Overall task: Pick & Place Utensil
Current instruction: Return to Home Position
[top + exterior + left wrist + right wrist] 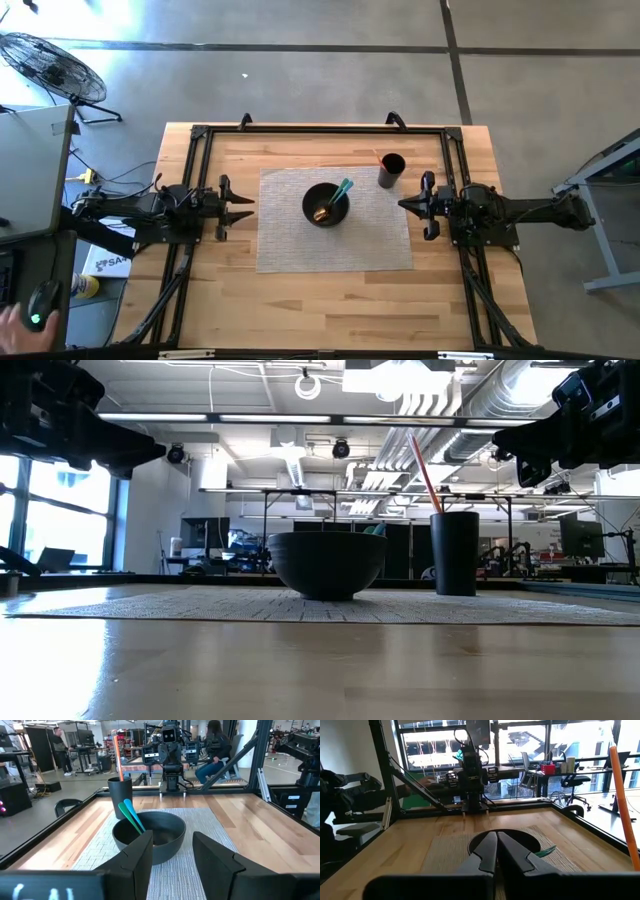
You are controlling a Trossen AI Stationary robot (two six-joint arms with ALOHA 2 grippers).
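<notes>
Wood of the table [300,310] carries the gray mat [290,245], which spreads between both sets of fingers. At one mat edge hangs the left gripper [243,207], fingers well parted around nothing. Opposite it, the right gripper [408,205] has its fingers pressed together, empty. Midway between the fingertips sits the black bowl [310,196]. It holds the blue fork [128,806] and green spoon [127,817], heads down, handles slanting up over the rim toward the right fingers. Just beside those fingers stands a black cup [391,170] holding a leaning orange straw [424,465].
</notes>
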